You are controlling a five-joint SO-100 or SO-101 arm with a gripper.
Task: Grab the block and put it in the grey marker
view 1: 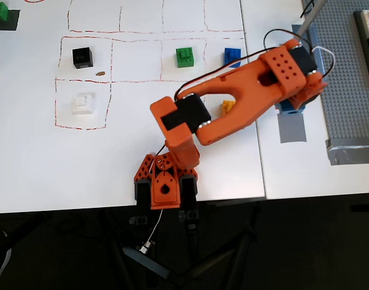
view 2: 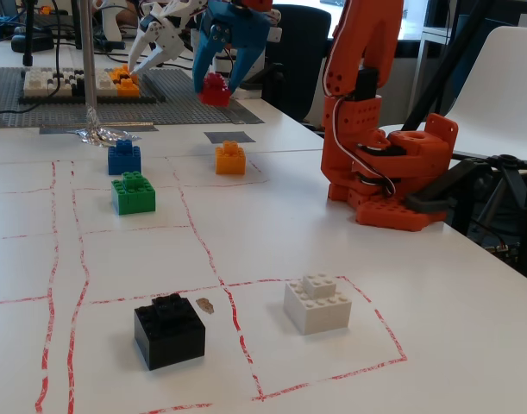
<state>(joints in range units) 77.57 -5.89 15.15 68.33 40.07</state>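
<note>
Past the black brick (view 2: 168,330) up front, the claw (view 2: 216,86) grips the block (view 2: 215,89), apparently above the grey marker (view 2: 229,137), release pending.

**What your table carries**

You have a white table (view 2: 470,285) marked with red dashed squares. On it sit a black brick (view 2: 168,331), white brick (view 2: 316,303), green brick (view 2: 133,192), blue brick (view 2: 124,158) and orange-yellow brick (view 2: 230,159). The grey marker (view 2: 229,136) lies flat beyond them, near the grey studded baseplate (view 2: 172,103). The arm's base (view 2: 392,185) stands on the table too.
</note>
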